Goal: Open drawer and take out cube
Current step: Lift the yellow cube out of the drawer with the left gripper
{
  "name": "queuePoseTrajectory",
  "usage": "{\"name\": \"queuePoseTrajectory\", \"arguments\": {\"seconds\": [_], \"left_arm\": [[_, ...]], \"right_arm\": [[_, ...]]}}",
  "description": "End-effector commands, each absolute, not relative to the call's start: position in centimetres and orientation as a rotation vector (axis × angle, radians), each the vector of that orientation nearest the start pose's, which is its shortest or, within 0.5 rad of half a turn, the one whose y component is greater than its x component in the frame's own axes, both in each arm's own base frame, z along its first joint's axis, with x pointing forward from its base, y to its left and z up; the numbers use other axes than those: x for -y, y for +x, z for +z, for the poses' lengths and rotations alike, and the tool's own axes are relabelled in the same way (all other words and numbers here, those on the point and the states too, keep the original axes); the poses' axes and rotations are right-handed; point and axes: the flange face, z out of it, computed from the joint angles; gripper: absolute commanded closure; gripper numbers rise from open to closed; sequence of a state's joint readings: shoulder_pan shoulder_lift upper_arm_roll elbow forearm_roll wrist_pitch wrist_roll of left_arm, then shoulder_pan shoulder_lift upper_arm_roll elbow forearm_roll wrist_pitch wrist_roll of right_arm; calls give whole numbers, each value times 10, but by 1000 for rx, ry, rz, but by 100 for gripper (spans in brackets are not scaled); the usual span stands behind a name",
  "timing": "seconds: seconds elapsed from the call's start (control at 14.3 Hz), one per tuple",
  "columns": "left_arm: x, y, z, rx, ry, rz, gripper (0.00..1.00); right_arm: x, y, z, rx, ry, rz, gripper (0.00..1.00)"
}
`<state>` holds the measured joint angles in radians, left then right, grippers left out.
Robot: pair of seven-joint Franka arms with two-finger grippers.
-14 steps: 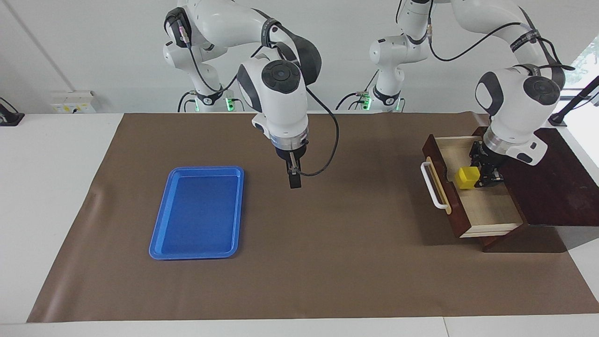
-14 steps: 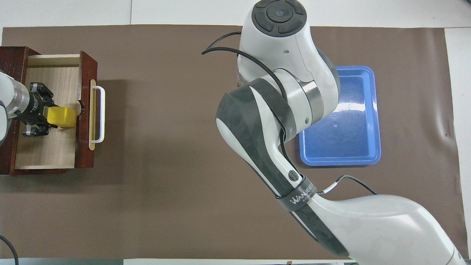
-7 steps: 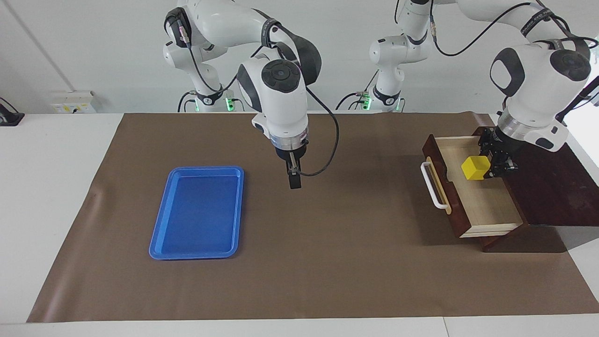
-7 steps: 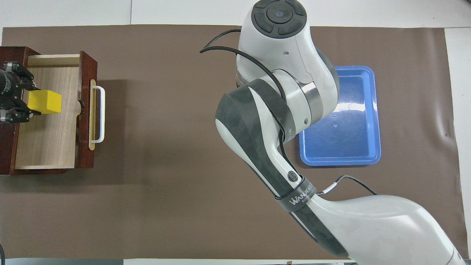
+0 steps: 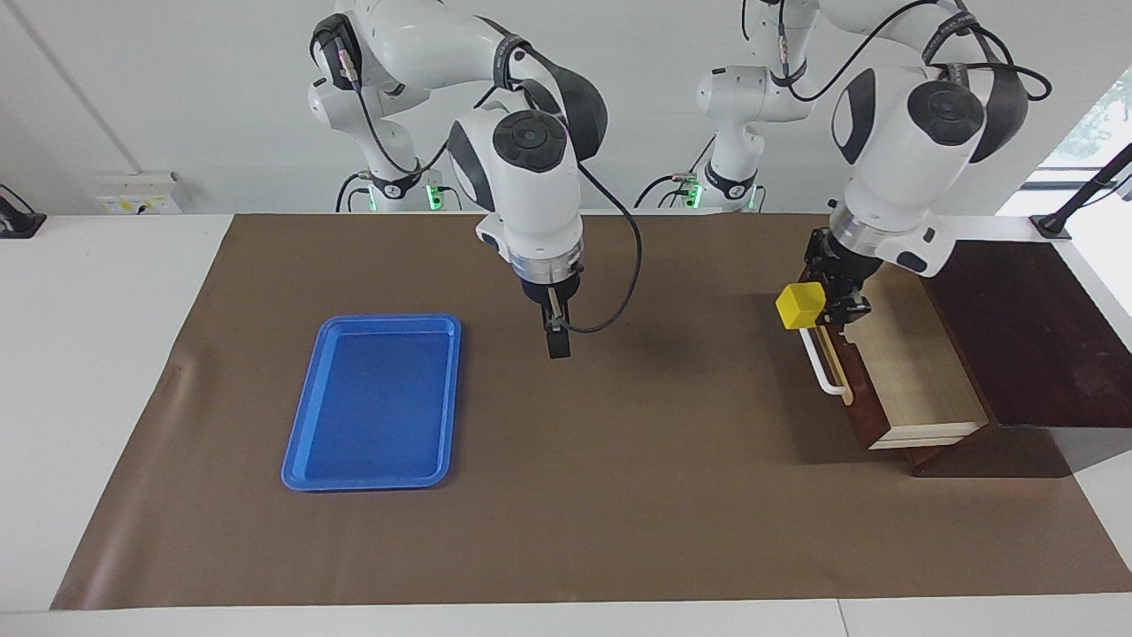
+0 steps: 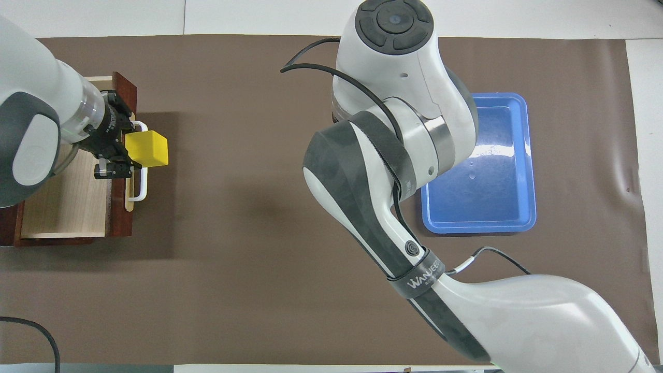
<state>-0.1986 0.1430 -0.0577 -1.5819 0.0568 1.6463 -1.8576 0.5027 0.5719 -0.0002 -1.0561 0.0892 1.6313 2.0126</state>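
While the drawer (image 5: pixel 893 363) is pulled out | cube (image 5: pixel 799 305) pinched in left gripper (image 5: pixel 818 305) jaws over handle (image 5: pixel 818 363) | right gripper (image 5: pixel 555 341) jaws wide open, held over counter (image 5: pixel 619 442)

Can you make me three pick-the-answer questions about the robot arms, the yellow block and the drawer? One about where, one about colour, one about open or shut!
1. Where is the cube?
A. Lying inside the drawer
B. Held up in the air over the drawer's white handle
C. Resting in the tray

2. What colour is the tray?
A. Blue
B. Red
C. Green

3. How is the drawer?
A. Pushed fully shut
C. Lifted off the table
B. Pulled open

Answers:
1. B: the left gripper holds the cube over the handle, off the drawer floor.
2. A: the tray is bright blue and lies toward the right arm's end of the table.
3. B: the pale wooden inside shows, sticking out of the dark box.

The right gripper waits over the brown mat, beside the tray.
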Motion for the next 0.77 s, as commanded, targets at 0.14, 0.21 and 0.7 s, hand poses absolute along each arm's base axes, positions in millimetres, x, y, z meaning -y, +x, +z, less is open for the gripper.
{"name": "queuePoseTrajectory", "arguments": {"seconds": [0.14, 0.21, 0.7], "left_arm": [[182, 580, 558, -2325, 2125, -76, 100], [200, 575, 557, -2298, 2151, -76, 100], [255, 553, 547, -2289, 2189, -63, 100]], "right_arm": [[-353, 626, 510, -2118, -2267, 115, 2], [-352, 627, 510, -2123, -2265, 117, 2], [-348, 627, 511, -2131, -2273, 118, 2]]}}
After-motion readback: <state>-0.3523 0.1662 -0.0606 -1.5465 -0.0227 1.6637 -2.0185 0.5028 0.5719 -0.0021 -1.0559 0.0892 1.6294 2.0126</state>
